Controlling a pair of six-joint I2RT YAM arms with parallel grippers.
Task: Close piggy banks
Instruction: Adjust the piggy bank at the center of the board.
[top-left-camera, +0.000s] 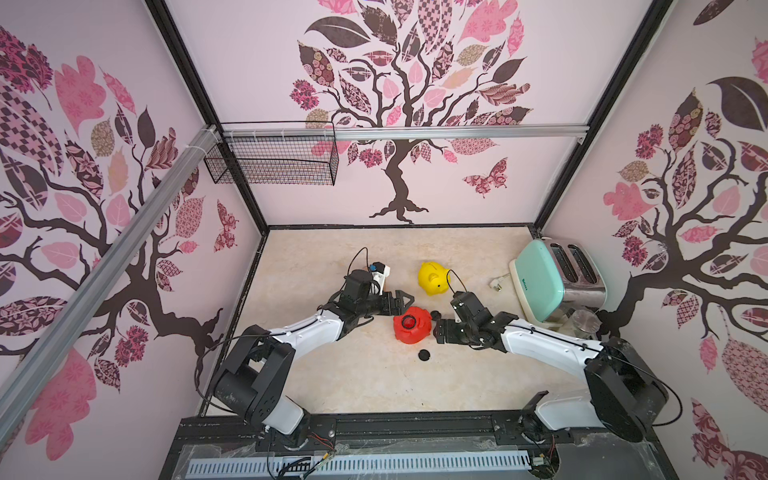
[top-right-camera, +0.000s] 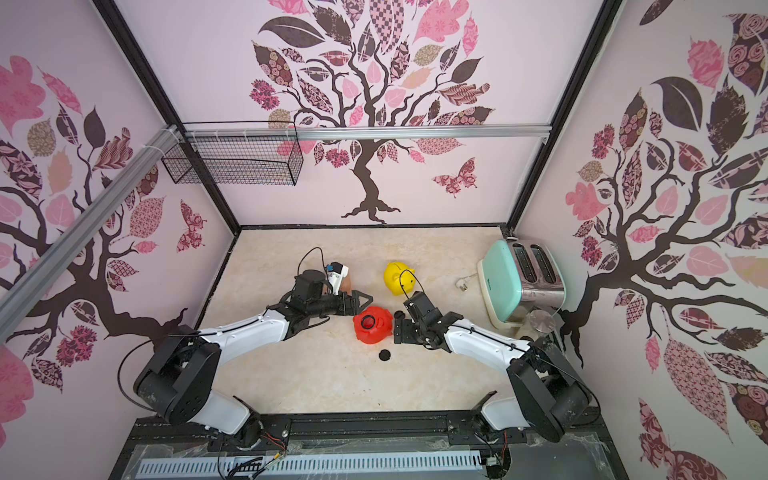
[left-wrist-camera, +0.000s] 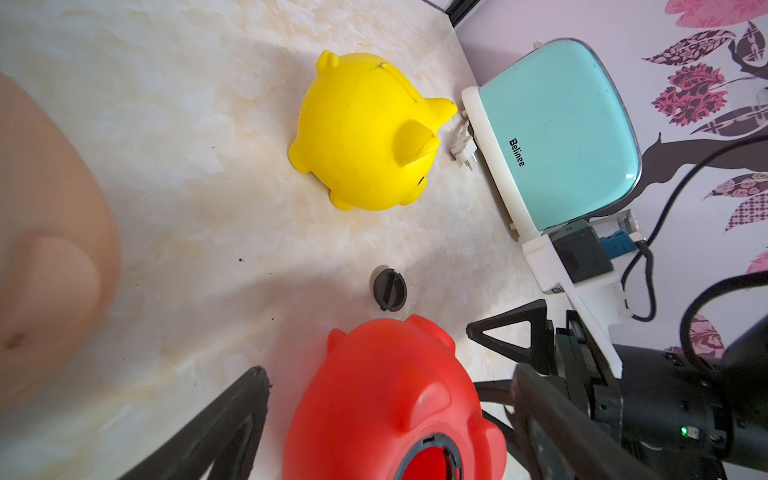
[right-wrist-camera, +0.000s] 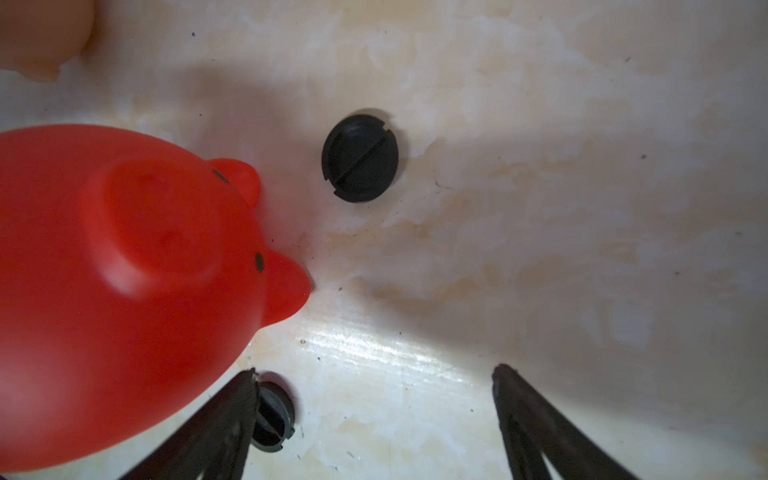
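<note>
The red piggy bank (top-left-camera: 412, 326) lies belly up mid-table, and its black-rimmed round hole (left-wrist-camera: 428, 461) is open. Behind it the yellow piggy bank (top-left-camera: 433, 277) stands upright. The peach-pink piggy bank (left-wrist-camera: 50, 232) is mostly hidden under my left wrist in both top views. My left gripper (top-left-camera: 402, 300) is open just behind the red pig, which shows between its fingers (left-wrist-camera: 232, 419) with gaps on both sides. My right gripper (top-left-camera: 436, 331) is open and empty at the pig's snout side. One black plug (right-wrist-camera: 360, 158) lies near it, and another (right-wrist-camera: 272, 417) lies beside one fingertip.
A mint-green toaster (top-left-camera: 548, 282) stands at the right wall with its white mains plug (top-left-camera: 496, 281) on the table. A glass jar (top-left-camera: 582, 322) sits in front of the toaster. A wire basket (top-left-camera: 274, 160) hangs on the back-left rail. One black plug (top-left-camera: 424, 355) lies in front of the red pig.
</note>
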